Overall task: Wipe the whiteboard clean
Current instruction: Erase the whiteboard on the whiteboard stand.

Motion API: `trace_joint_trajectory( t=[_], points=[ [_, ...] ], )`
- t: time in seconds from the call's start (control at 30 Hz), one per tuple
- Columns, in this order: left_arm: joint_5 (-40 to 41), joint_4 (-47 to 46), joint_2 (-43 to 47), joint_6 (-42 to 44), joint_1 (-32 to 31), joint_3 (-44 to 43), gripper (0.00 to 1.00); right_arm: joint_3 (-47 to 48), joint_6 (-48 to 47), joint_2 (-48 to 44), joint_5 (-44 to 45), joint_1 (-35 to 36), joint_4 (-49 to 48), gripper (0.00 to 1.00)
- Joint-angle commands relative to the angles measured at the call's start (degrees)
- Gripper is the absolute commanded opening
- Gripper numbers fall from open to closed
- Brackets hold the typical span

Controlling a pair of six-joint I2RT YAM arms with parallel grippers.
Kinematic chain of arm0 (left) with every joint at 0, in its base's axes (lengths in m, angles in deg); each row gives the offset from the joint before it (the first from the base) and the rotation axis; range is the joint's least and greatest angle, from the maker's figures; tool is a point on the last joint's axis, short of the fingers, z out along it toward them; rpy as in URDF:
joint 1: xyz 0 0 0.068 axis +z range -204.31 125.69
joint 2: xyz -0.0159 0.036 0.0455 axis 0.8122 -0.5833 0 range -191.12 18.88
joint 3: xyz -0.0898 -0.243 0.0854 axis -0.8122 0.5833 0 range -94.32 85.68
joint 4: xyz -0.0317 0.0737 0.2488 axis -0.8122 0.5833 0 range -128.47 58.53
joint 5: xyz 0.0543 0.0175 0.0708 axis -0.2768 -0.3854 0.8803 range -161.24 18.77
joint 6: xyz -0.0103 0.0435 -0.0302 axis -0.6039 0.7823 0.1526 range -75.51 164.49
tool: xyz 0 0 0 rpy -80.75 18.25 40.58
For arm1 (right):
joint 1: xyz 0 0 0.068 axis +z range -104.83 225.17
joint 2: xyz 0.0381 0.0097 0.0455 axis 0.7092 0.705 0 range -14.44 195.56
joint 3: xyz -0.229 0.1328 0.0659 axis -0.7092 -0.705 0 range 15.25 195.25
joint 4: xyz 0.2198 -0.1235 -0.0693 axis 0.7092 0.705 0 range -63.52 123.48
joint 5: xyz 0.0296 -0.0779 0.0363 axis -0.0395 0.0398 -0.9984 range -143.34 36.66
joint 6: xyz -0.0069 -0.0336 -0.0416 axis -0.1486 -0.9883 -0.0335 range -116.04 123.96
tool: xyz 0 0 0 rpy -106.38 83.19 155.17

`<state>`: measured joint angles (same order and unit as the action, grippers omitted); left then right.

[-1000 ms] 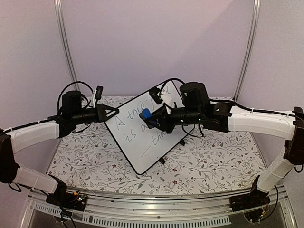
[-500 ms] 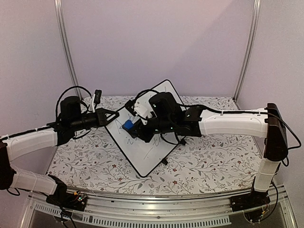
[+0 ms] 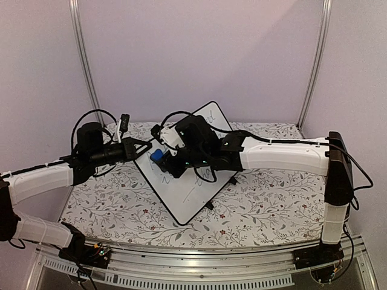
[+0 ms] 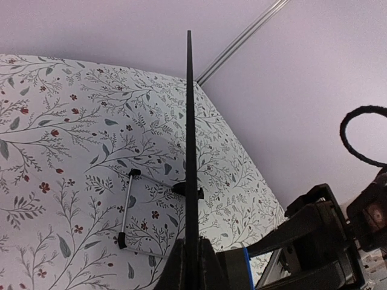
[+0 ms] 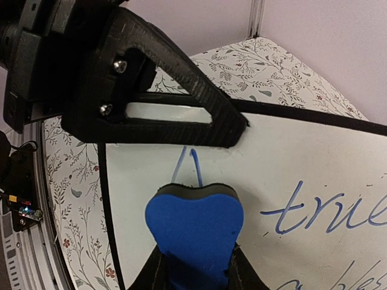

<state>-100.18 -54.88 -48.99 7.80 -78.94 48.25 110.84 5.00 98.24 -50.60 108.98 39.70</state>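
- Left jaws are clamped on the whiteboard edge, right jaws on the blue eraser.
- Board could be twisted loose by hard wiping; the eraser could be driven into the left jaws.

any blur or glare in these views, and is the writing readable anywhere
Top external: even light, no strong glare on the whiteboard, writing too small to read. Right wrist: sharp, the word true legible beside the blue eraser. Left wrist: whiteboard edge-on, crisp.
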Motion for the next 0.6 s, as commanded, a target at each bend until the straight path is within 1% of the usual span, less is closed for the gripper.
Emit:
trace_joint_trajectory(
  t=[0.0, 0.23, 0.57],
  points=[
    [-1.8, -4.6, -0.1, 1.2, -1.5, 0.5, 0.00, 3.0, 1.8, 2.3, 3.9, 0.3, 2.7, 0.01],
    [-2.0, -4.8, -0.2, 1.2, -1.5, 0.7, 0.00, 6.7, 2.7, 4.8, 6.7, 0.3, 4.7, 0.01],
    [-2.1, -4.8, -0.2, 1.2, -1.5, 0.5, 0.00, 9.5, 2.9, 6.7, 5.7, 0.8, 5.1, 0.00]
  ],
)
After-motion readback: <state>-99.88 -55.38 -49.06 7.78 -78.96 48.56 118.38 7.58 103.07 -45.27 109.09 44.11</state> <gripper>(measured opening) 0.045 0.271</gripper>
